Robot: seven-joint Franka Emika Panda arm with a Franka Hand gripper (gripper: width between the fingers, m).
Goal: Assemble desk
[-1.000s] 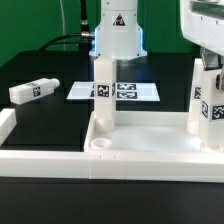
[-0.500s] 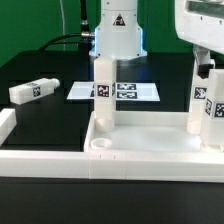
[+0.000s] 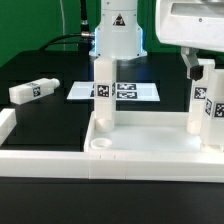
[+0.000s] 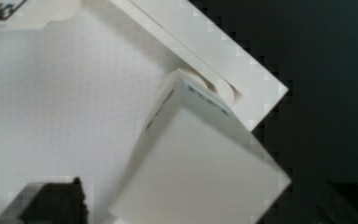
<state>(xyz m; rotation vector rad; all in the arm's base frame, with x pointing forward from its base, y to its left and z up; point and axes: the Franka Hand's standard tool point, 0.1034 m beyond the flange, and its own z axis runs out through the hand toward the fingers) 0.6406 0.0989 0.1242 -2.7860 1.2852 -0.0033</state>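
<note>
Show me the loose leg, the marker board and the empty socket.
loose leg (image 3: 33,90), exterior view, its middle.
marker board (image 3: 148,91), exterior view, bare end at the view's right.
empty socket (image 3: 101,146), exterior view, round hollow.

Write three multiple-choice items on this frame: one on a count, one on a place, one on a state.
1. How many legs stand upright in the desk top? A one; B three; C four.
2. Where is the loose leg? A on the black table, at the exterior view's left of the marker board; B inside the desk top; C on the marker board.
3. The near corner socket is: A empty; B holding a leg; C broken off.
Answers: 1 B, the middle leg and the two right legs are the only ones standing; 2 A, it lies flat on the table; 3 A, its round hole shows bare.
</note>
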